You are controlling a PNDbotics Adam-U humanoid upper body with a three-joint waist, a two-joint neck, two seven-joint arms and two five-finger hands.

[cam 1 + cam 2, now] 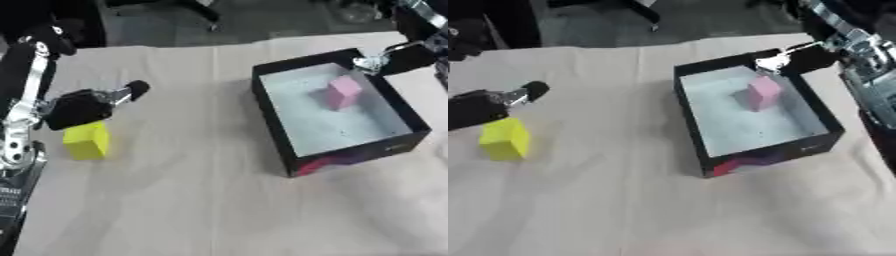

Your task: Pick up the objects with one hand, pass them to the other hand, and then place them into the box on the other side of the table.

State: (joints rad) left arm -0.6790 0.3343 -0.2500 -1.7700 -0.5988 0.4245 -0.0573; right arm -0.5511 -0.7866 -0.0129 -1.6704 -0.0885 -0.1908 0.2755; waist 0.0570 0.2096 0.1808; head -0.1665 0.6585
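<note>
At nine o'clock on the cloth-covered tabletop (175,200) we see a small yellow rectangular block (87,141), likely light and rigid; our left hand (83,107) hovers high above it, its fingers' state unclear. We would pinch its flat opposite sides. At two o'clock, our right hand (798,59), spread, hangs over the black box (273,120) holding a pink block (343,92).

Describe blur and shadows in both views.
Left eye view: soft all over; left hand smeared above the yellow block; the box shades the cloth on its left. Right eye view: equally soft; right hand blurred at the box rim, pink block hazy.
</note>
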